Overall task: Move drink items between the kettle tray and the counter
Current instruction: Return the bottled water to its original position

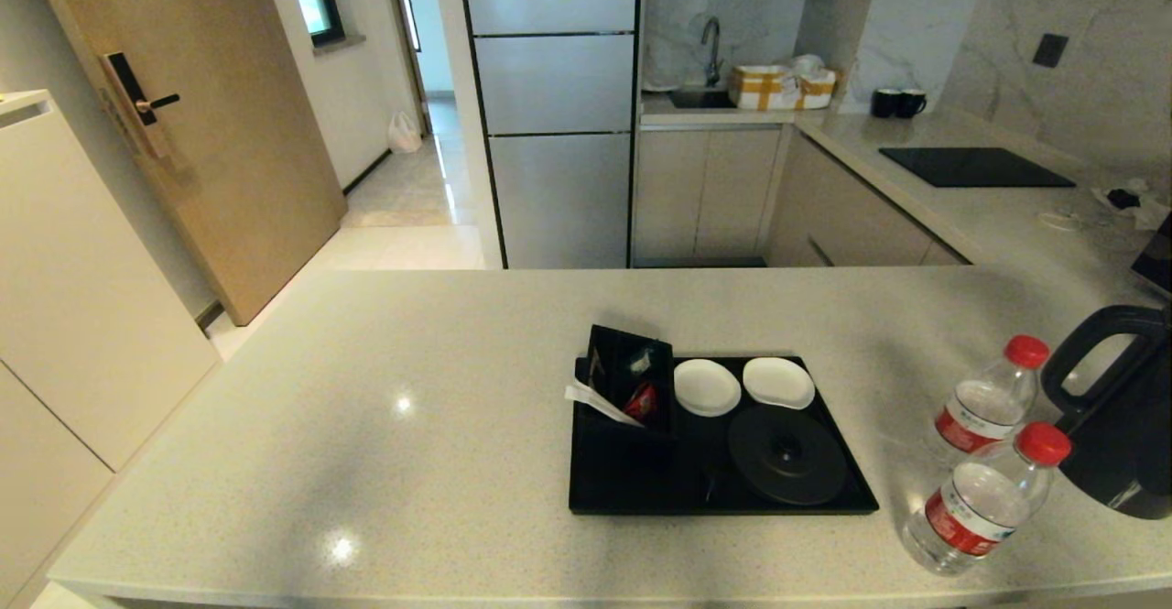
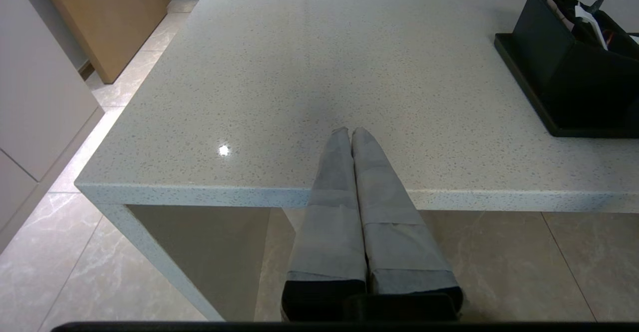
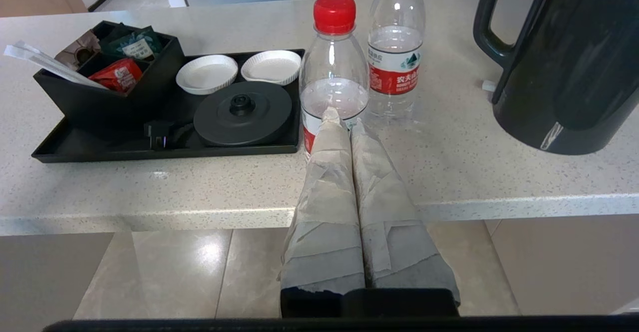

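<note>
The black kettle tray (image 1: 641,490) lies mid-counter with its round kettle base (image 1: 787,453) and two white coasters (image 1: 706,386); no drink item stands on it. Right of it on the beige counter (image 1: 366,407) stand two red-capped water bottles (image 1: 984,407) (image 1: 980,499) and the dark kettle (image 1: 1122,426). My right gripper (image 3: 343,118) is shut and empty, hovering off the counter's front edge, tips pointing at the nearer bottle (image 3: 333,72); the farther bottle (image 3: 396,57) and kettle (image 3: 564,62) lie beyond. My left gripper (image 2: 351,131) is shut and empty at the front edge, left of the tray (image 2: 524,92).
A black box of sachets (image 1: 630,380) sits on the tray's left end. On the back counter are a black hob (image 1: 975,168) and two black mugs (image 1: 897,103). The counter's left half is bare stone. Floor tiles lie below both grippers.
</note>
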Available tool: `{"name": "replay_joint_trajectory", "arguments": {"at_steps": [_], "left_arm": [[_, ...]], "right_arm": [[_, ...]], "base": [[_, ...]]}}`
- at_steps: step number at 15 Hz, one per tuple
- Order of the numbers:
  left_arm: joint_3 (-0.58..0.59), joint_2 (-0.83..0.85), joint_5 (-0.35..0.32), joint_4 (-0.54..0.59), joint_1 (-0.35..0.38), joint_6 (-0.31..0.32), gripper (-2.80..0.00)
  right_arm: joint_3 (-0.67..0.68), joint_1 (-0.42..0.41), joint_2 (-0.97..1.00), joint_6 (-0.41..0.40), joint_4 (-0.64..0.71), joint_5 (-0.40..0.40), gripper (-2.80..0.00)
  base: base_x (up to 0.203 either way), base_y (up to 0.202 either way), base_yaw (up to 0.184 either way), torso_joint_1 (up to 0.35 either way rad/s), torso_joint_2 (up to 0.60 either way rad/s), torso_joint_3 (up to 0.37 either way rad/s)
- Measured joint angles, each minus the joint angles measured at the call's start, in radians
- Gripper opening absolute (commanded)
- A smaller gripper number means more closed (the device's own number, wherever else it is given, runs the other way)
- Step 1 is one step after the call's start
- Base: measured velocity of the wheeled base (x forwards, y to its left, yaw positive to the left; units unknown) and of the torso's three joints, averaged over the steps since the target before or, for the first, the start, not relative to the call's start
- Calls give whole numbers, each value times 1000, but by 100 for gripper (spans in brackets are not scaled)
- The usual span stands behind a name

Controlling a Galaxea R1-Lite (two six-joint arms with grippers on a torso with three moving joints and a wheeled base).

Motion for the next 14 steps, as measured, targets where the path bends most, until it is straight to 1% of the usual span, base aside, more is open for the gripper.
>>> {"name": "replay_joint_trajectory", "arguments": {"at_steps": [3, 5, 6, 7, 9, 11, 14], "left_arm": [[0, 0, 0, 0, 0, 0, -280], [0, 0, 0, 0, 0, 0, -280], [0, 0, 0, 0, 0, 0, -280], [0, 0, 0, 0, 0, 0, -280], [0, 0, 1, 0, 0, 0, -280], [0, 0, 0, 0, 0, 0, -280], [0, 0, 0, 0, 0, 0, -280]], "right_arm": [[-6, 0, 0, -1, 28, -2, -280], [-32, 0, 3, -1, 100, -6, -280], [-66, 0, 15, 4, 124, -10, -280], [-107, 0, 41, 20, 134, -11, -280], [-241, 0, 150, 90, 149, -27, -280], [-379, 0, 289, 157, 198, -74, -280], [-490, 0, 474, 206, 243, -106, -280]], "base": [[0, 0, 0, 0, 0, 0], [0, 0, 0, 0, 0, 0], [0, 0, 0, 0, 0, 0], [0, 0, 0, 0, 0, 0], [0, 0, 0, 0, 0, 0], [0, 0, 0, 0, 0, 0], [0, 0, 0, 0, 0, 0]]}}
